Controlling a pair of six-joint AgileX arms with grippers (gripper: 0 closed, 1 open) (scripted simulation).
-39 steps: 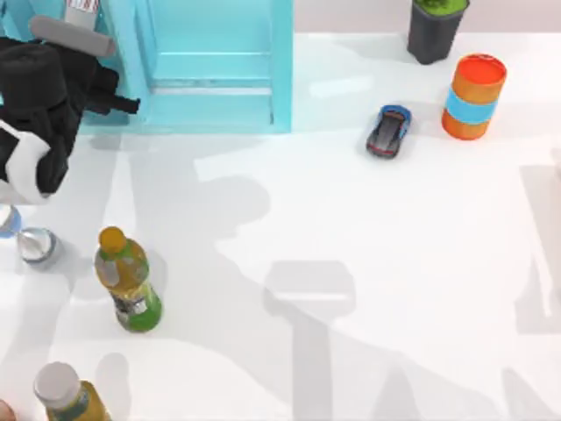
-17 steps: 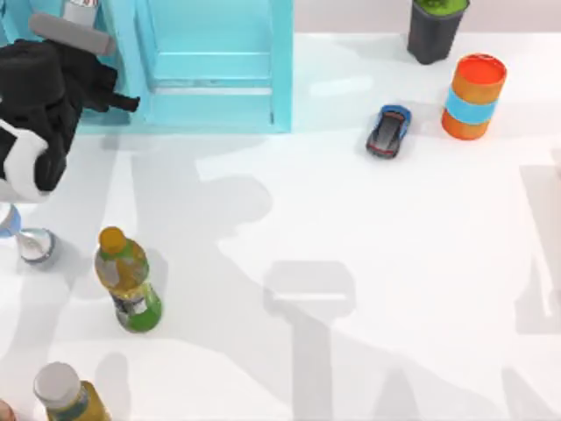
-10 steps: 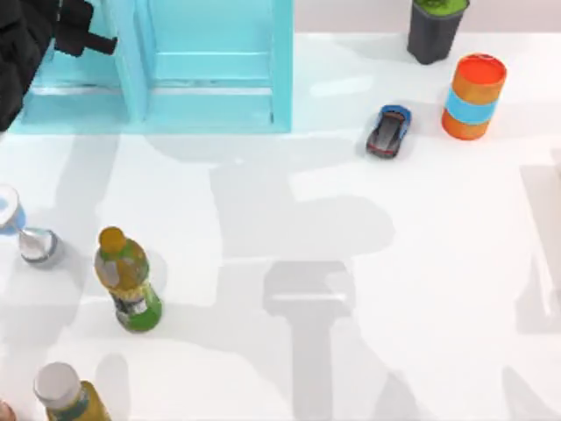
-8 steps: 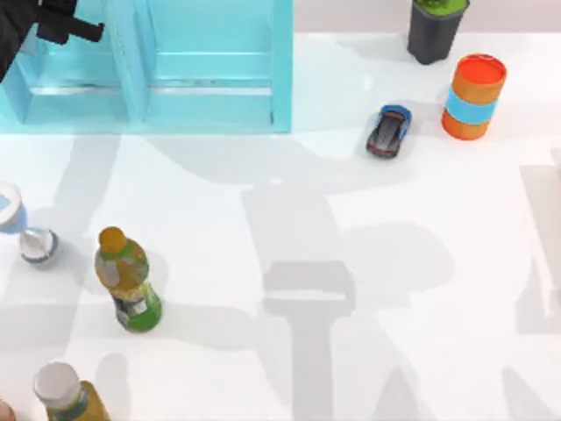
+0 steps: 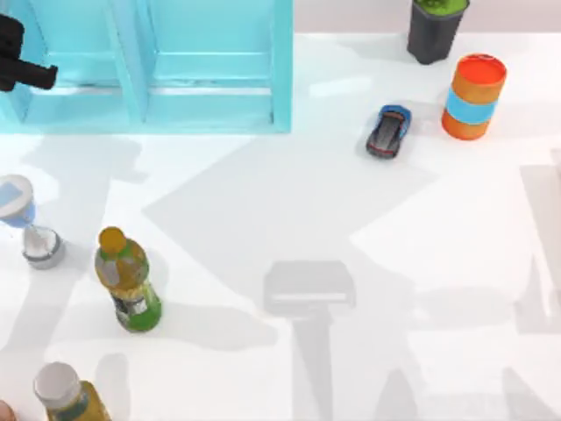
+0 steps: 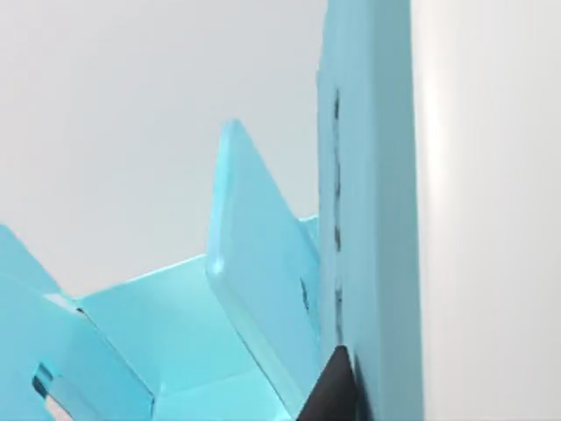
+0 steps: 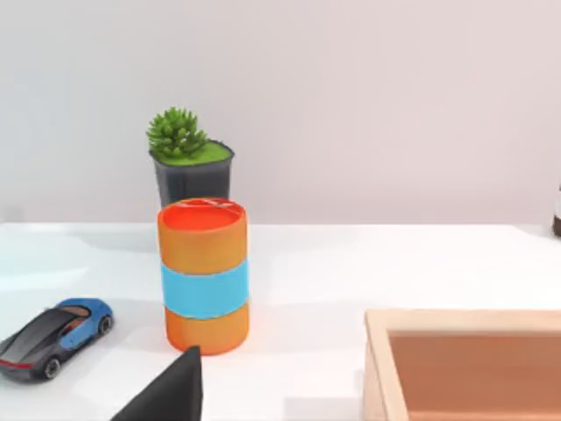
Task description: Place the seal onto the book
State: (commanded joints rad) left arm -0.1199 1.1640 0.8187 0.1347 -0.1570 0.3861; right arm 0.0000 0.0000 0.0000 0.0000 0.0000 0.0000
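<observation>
The tabletop [image 5: 456, 246] looks smooth, matt white. The turquoise shelf unit [image 5: 210, 79] has a plain, plastic-like sheen, the toy car [image 5: 388, 131] is glossy, and the tray [image 7: 465, 364] looks like pale wood.

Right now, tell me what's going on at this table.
The left gripper is at the top view's upper left, up against the turquoise shelf unit. The right gripper is near the table's right side, facing the orange cylinder, the toy car and a potted plant, with a wooden box close by. A green bottle and an hourglass stand on the left.
</observation>
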